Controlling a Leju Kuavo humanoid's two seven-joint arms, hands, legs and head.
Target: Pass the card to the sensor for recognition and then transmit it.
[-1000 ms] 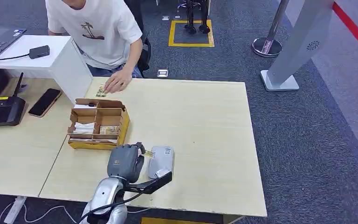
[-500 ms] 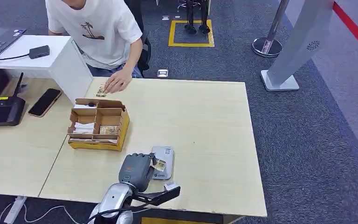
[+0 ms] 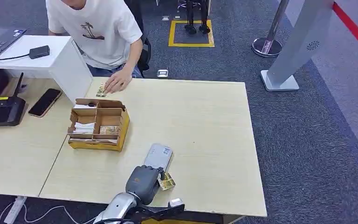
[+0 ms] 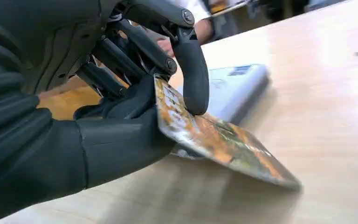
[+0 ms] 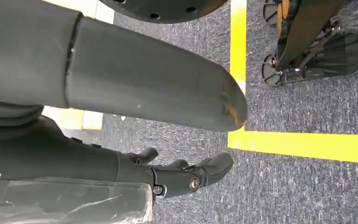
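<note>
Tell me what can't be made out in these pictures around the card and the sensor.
- Card: its print is blurred in the left wrist view and too small in the head view.
- Sensor: its near end is hidden by the left hand in the head view; its label is too small to read.
- Person: cut off by the top edge of the head view.

By the cardboard box: 1 sensor, 1 card in 1 left hand, 1 phone, 1 router, 1 person.

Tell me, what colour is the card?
The card is mostly orange and yellow, a printed picture; clearest in the left wrist view.
</note>
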